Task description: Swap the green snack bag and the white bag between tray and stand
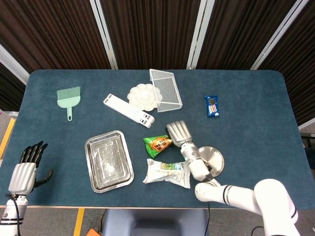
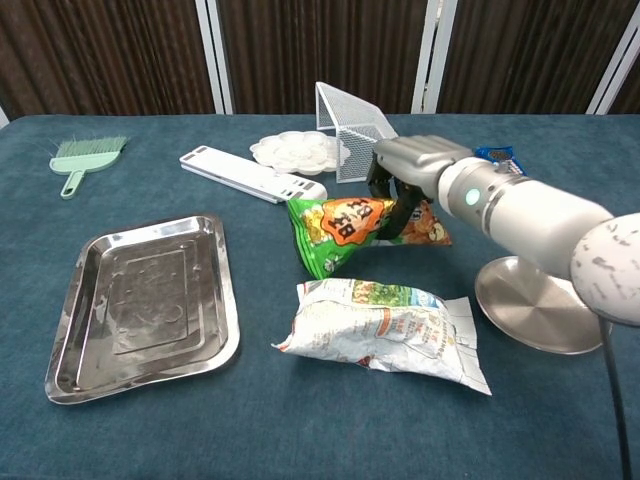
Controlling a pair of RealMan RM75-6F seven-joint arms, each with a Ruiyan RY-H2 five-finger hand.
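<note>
The green snack bag (image 1: 157, 144) (image 2: 338, 228) lies on the blue table between the tray and the stand. My right hand (image 1: 179, 132) (image 2: 405, 175) reaches over the bag's right end, and its fingers (image 2: 403, 212) curl down onto that end and grip it. Just in front lies the white bag (image 1: 167, 173) (image 2: 380, 325), flat on the table. The steel tray (image 1: 93, 143) (image 2: 70, 340) at the left holds nothing. At the right, the round metal stand (image 1: 216, 156) (image 2: 540, 310) is bare. My left hand (image 1: 24, 171) hovers open over the table's front left corner.
A green hand brush (image 1: 69, 97) (image 2: 85, 155) lies at the back left. A white power strip (image 1: 129, 110) (image 2: 250, 173), a white flower-shaped dish (image 1: 142, 96) (image 2: 295, 150) and a tipped wire basket (image 1: 166, 88) (image 2: 350, 118) sit behind the bags. A blue packet (image 1: 211, 105) lies at the right.
</note>
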